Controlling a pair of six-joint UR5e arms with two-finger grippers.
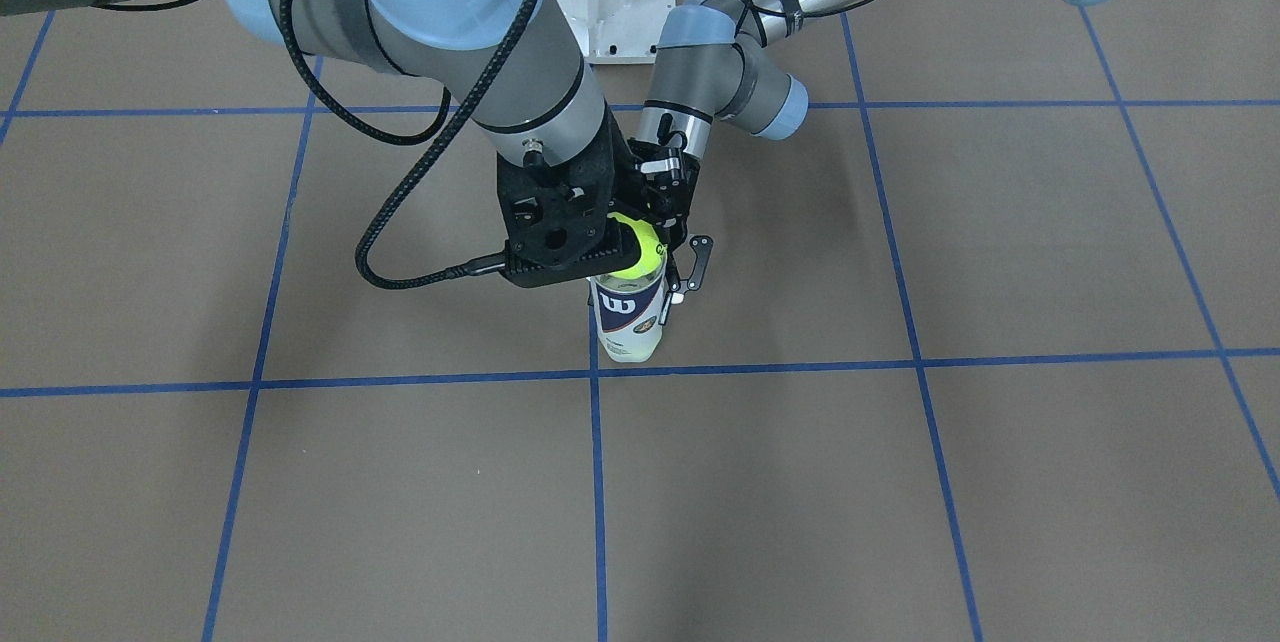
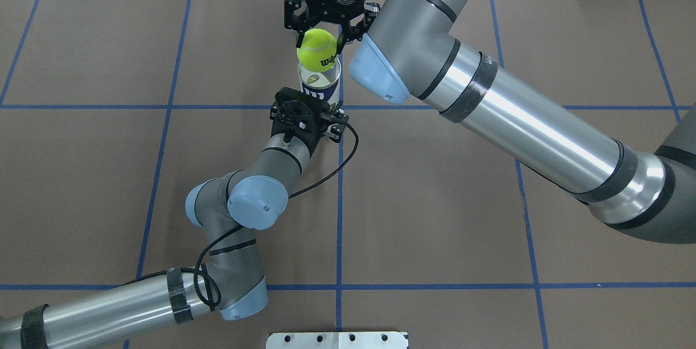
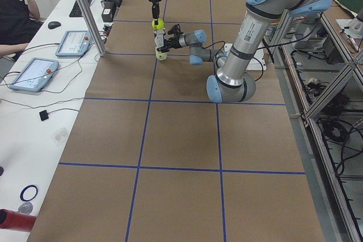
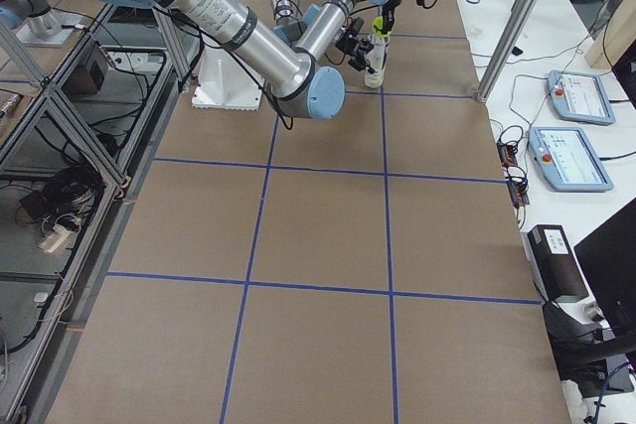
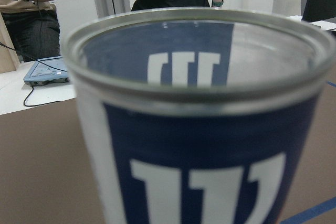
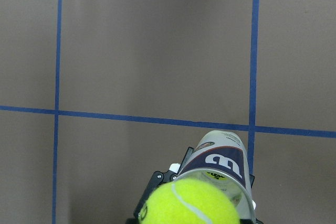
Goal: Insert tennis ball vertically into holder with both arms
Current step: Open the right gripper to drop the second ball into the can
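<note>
Tennis ball (image 6: 191,203), pinched in my right claw (image 2: 321,42), hangs over the holder (image 2: 319,87)'s mouth; my left claw (image 2: 317,104) clasps the holder upright. Lowering and release are left.

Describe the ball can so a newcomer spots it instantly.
On the brown table with blue tape grid, look where the grey left arm and right arm meet. The clear plastic cylindrical can stands upright there. Its navy and white W label and the yellow-green tennis ball above its mouth single it out.
</note>
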